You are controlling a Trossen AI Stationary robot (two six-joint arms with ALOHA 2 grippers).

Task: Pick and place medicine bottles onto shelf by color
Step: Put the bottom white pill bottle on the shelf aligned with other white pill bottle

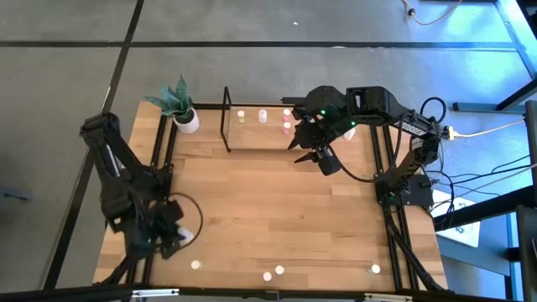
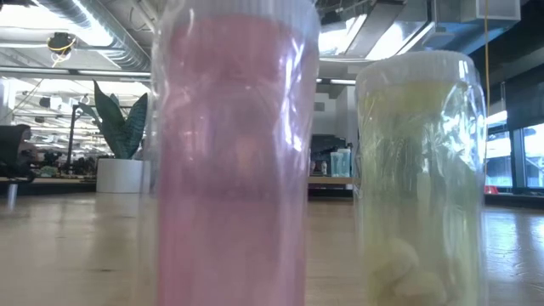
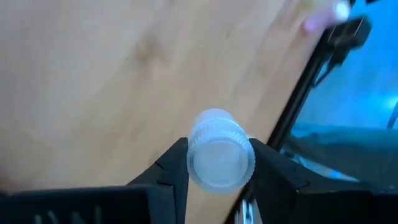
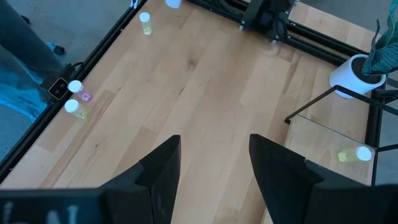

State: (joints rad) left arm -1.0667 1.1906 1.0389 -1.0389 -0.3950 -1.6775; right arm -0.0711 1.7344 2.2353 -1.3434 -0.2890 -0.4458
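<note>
— One white-capped bottle [image 3: 220,157] sits pinched between the left gripper [image 1: 170,237]'s fingers, well above the table's near left corner. Looks light, rigid, a bit slick, I'd say — the ribbed cap gives the best hold.

— And the right gripper [image 4: 212,168]?

— Jaws apart, empty, by the shelf [image 1: 228,138], where several bottles already stand.

— The surface?

— Smooth pale wooden table [image 1: 268,201], flat. Behind it, an open office, plus a potted plant [image 1: 178,105].
</note>
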